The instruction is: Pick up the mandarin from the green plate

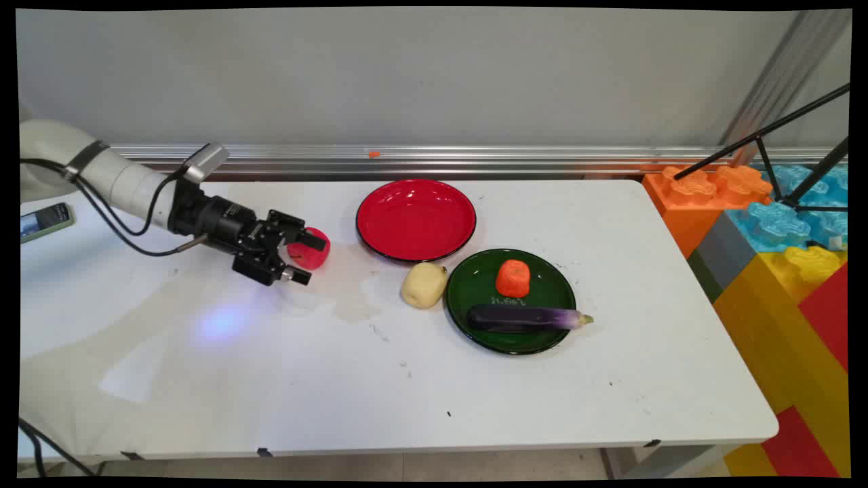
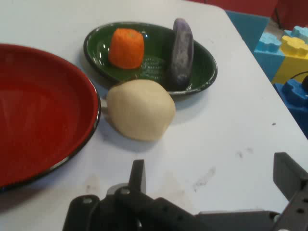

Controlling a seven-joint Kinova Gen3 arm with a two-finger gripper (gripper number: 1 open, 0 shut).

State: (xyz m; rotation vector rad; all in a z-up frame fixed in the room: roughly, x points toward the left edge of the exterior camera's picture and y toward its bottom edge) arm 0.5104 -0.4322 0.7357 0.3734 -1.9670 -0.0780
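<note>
Table: the white table (image 1: 380, 366) carries the plates, the food and the phone, and the arm reaches in low over its left part.
Red plate: the red plate (image 1: 416, 219) lies toward the far side, near the middle, with nothing on it.
Green plate: the green plate (image 1: 475, 291) sits just in front and to the right of the red one; an eggplant (image 1: 522, 318) lies along its near side and an orange carrot piece (image 1: 513, 278) stands behind it.
Gripper: your gripper (image 1: 306, 257) points right with its fingers spread wide. In the main view a red apple (image 1: 312, 252) sits between or just behind them; you cannot tell whether they touch it, and the hand view shows only bare table between the fingers.
Potato: a pale peeled potato (image 1: 424, 285) rests on the table against the green plate's left rim, just in front of the red plate.
Phone: a phone (image 1: 45, 221) lies at the table's far left edge.
</note>
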